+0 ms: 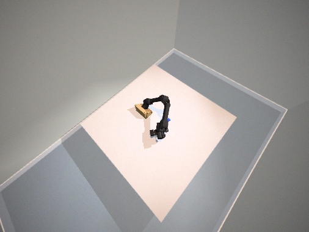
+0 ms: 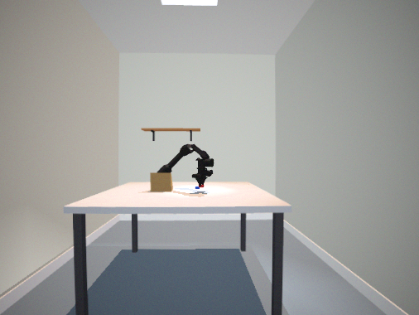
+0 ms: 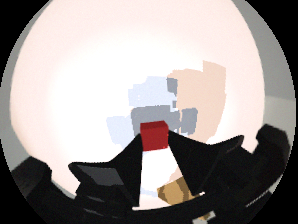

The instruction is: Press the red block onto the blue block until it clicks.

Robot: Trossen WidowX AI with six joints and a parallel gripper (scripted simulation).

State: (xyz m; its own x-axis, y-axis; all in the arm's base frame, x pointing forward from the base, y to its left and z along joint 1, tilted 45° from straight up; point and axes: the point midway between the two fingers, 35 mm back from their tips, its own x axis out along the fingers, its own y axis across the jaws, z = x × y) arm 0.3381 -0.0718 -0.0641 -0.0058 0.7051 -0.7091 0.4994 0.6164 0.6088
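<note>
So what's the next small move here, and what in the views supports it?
Probably to lift the red block higher, before carrying it over to the blue block: the fingers grip the red one, while the blue one sits off to the side, with nothing on it.
</note>
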